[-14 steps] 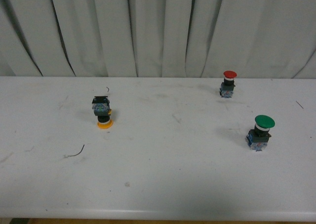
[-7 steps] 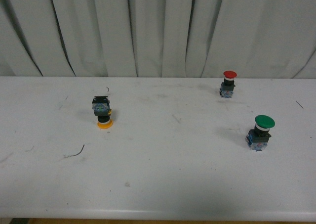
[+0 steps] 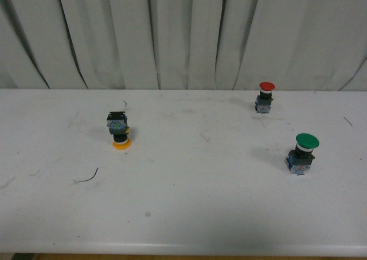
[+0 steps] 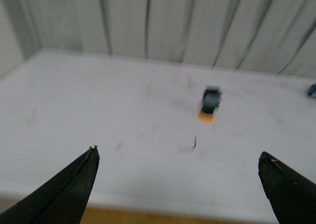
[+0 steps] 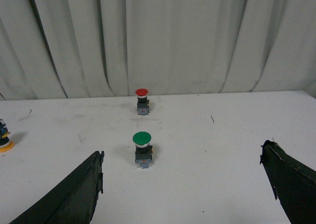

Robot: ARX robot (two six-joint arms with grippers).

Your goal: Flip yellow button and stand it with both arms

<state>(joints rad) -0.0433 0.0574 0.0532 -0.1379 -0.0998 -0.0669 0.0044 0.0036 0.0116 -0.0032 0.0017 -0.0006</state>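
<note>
The yellow button [image 3: 118, 131] stands upside down on the white table, its yellow-orange cap on the surface and the blue-and-black block on top, left of centre in the front view. No arm shows in that view. In the left wrist view the yellow button [image 4: 210, 104] appears blurred, well beyond my left gripper [image 4: 178, 155], which is open with nothing between its fingers. My right gripper [image 5: 182, 157] is also open and empty. The yellow button [image 5: 4, 137] is cut off at that view's edge.
A red-capped button [image 3: 265, 97] stands upright at the back right and a green-capped button [image 3: 303, 153] upright nearer on the right. A thin dark wire scrap [image 3: 87, 176] lies front left. A grey curtain [image 3: 183, 36] hangs behind the table; the table's front edge [image 3: 183, 251] is close.
</note>
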